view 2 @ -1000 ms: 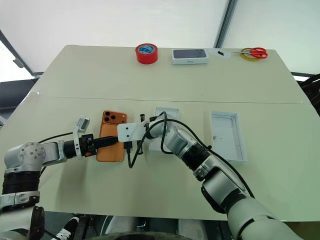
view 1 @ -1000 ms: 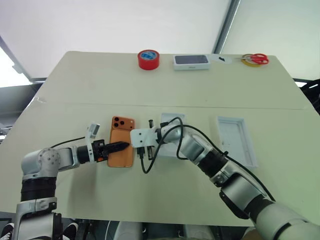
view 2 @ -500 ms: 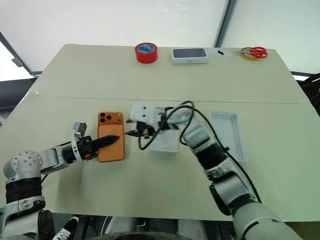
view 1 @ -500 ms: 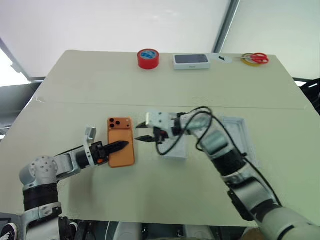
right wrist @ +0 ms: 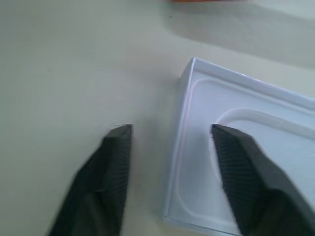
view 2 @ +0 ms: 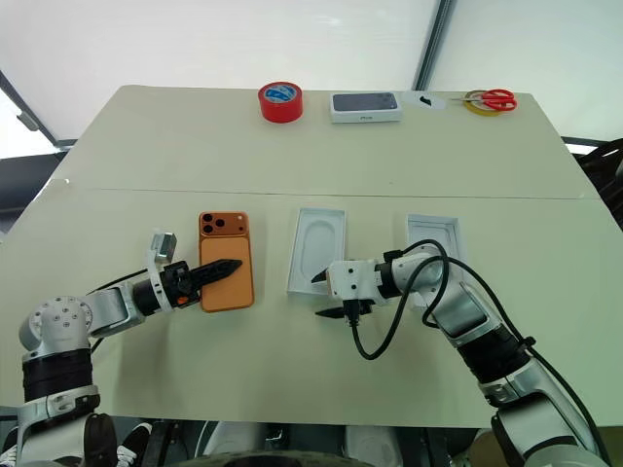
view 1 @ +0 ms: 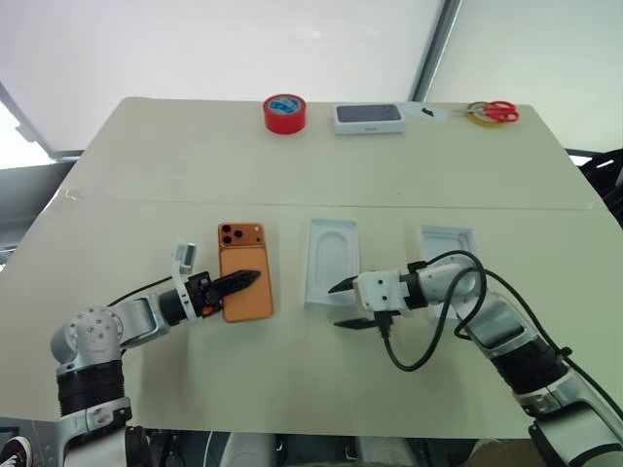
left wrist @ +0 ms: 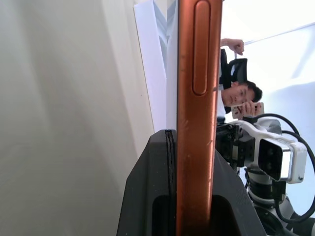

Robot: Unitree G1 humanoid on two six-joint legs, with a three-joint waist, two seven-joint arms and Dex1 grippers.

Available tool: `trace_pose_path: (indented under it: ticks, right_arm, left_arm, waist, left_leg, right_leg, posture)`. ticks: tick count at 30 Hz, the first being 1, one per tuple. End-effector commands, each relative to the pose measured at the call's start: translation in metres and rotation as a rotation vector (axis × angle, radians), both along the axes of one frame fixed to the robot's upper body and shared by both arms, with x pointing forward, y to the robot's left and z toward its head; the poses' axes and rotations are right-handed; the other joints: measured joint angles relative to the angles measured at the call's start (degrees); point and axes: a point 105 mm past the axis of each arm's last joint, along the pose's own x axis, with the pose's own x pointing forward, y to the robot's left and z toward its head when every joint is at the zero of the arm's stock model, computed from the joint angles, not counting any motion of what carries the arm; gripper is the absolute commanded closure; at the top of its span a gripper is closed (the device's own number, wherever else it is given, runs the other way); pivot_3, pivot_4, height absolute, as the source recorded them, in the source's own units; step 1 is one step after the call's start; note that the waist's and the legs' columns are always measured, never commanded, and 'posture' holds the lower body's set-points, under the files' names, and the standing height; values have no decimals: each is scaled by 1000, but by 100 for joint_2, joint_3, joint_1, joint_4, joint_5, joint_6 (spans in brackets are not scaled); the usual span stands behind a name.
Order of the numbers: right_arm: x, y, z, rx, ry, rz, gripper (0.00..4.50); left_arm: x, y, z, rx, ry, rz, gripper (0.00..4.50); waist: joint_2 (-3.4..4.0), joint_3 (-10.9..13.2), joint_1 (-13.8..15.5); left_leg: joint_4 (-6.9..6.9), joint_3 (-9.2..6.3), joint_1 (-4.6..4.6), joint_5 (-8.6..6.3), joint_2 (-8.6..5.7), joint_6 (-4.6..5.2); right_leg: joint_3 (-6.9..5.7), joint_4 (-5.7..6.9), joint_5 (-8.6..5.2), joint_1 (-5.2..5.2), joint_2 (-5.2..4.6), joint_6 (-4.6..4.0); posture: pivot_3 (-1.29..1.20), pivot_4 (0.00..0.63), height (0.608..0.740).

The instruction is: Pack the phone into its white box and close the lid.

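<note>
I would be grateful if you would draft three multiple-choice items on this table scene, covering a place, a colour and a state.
1. Where does the white insert with an oval recess lie?
A. just to the robot's right of the phone
B. at the far edge by the scissors
C. on top of the phone

2. What colour is the tape roll at the far edge?
A. green
B. red
C. black

3. How does the left gripper stand?
A. wide open above the table
B. shut on the phone
C. shut on the tape roll

Answers: 1 A, the insert lies beside the phone; 2 B, the roll is red with a blue centre; 3 B, the left wrist view shows the jaws clamping the phone's orange edge.
</note>
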Motion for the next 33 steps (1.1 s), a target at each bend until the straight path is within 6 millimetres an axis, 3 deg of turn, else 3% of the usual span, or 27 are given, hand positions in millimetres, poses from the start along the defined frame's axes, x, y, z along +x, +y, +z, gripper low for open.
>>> trace_pose_path:
  ticks: [1, 7, 11, 15, 19, 22, 26, 31, 32, 33]
  right_arm:
    - [2, 2, 15, 41, -62, -20, 3440]
    - [-3, 2, 12, 32, -50, -14, 3440]
    - [-4, 5, 8, 33, -25, -17, 4455]
    - [1, 11, 11, 47, -38, -39, 4455]
    - [8, 19, 13, 66, -29, -74, 4455]
    - [10, 27, 13, 43, -20, -95, 4455]
    - [16, 36, 22, 68, -17, -162, 4455]
    - [5, 46, 18, 86, 37, -146, 4455]
    - [3, 46, 19, 89, 39, -135, 3765]
    - [4, 43, 21, 89, 32, -134, 3464]
  left_arm:
    - [2, -3, 12, 4, -60, -25, 4500]
    - [4, -6, 12, 8, -60, -40, 4500]
    - [6, -9, 19, 5, -82, -40, 4500]
    - [15, -19, 49, -64, -154, -52, 4500]
    - [33, -27, 62, -77, -185, 0, 4500]
    - [49, -37, 60, -75, -175, 45, 4500]
    - [54, -51, 53, -86, -155, 30, 4500]
    - [57, -62, 41, -88, -125, 4, 4500]
    - [57, -64, 39, -80, -128, -1, 4500]
    - [58, -66, 39, -84, -121, -14, 4500]
  waist:
    - [0, 0, 10]
    - [-2, 1, 12]
    - [-3, 1, 6]
    - [-12, 7, 25]
    - [-20, 11, 17]
    - [-20, 12, 11]
    - [-22, 12, 7]
    - [-22, 12, 16]
    - [-22, 12, 17]
    - [-22, 12, 19]
  left_leg:
    - [0, 0, 0, 0, 0, 0]
    - [1, -1, 0, 0, 0, 0]
    - [2, -1, 0, 0, 0, 0]
    - [3, -2, 0, 0, 0, 1]
    - [9, -3, -2, 1, -1, 1]
    - [9, -3, -1, 2, 0, -1]
    - [12, -2, -1, 6, 8, -6]
    - [16, -2, -2, 8, 12, -10]
    - [16, -2, -2, 8, 12, -10]
    - [16, -2, -2, 8, 12, -10]
  right_leg:
    - [0, 0, 0, 0, 0, 0]
    - [0, -2, 0, 3, -1, 0]
    - [0, -2, 0, 4, -1, 0]
    - [-2, -1, 0, 4, 0, 0]
    - [-4, 0, 0, 8, 1, 2]
    - [-4, 1, 0, 6, 7, 2]
    - [-3, 1, 0, 6, 20, 2]
    - [-2, 3, 0, 6, 25, 2]
    - [-2, 3, 0, 6, 25, 2]
    - [-2, 3, 0, 6, 25, 2]
  posture:
    - [0, 150, 740]
    - [0, 150, 740]
    - [0, 150, 740]
    - [0, 150, 740]
    - [0, 150, 740]
    - [0, 150, 740]
    - [0, 150, 740]
    - [0, 150, 740]
    - [0, 150, 740]
    - [0, 150, 740]
